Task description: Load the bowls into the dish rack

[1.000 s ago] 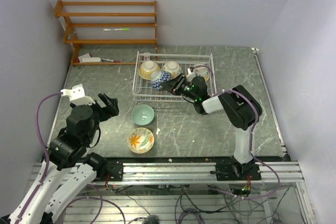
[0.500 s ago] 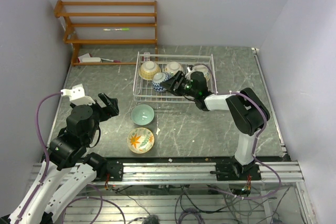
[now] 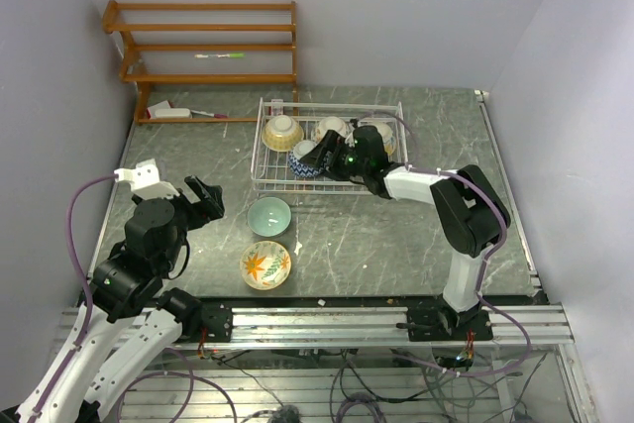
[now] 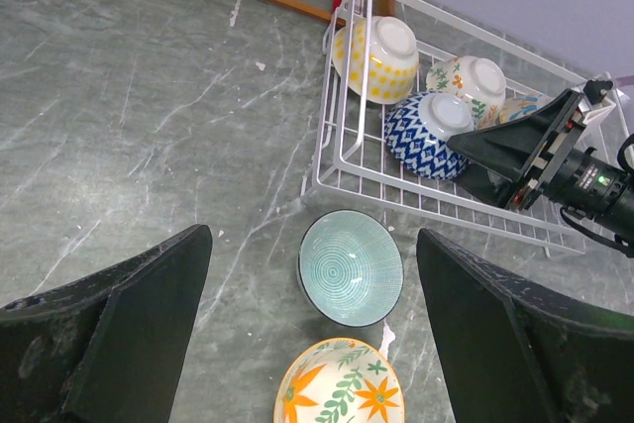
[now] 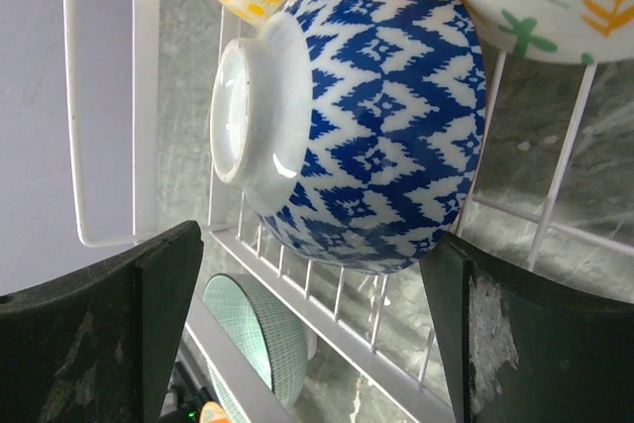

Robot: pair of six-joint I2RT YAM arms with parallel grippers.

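The white wire dish rack [image 3: 260, 163] holds several bowls. A blue-and-white patterned bowl [image 3: 305, 158] lies on its side there, next to a yellow-dotted bowl [image 3: 282, 131] and a floral bowl [image 3: 332, 129]. My right gripper [image 3: 327, 158] reaches into the rack, open, its jaws standing wide on either side of the blue bowl [image 5: 367, 116] without gripping it. On the table in front of the rack sit a teal bowl [image 3: 269, 216] and an orange-flowered bowl [image 3: 265, 264]. My left gripper [image 3: 203, 195] hangs open above and left of them, the teal bowl [image 4: 351, 267] showing between its fingers.
An orange-brown wooden shelf unit [image 3: 203, 47] stands at the back left with a green pen [image 3: 220, 54] on it and small items [image 3: 173, 111] at its foot. Walls close in on the left, back and right. The rack's front rim [image 4: 337, 160] is close to the teal bowl.
My right gripper has opened and let go of the blue bowl, which now rests in the rack. The right gripper has turned somewhat but barely shifted. The left arm has not moved.
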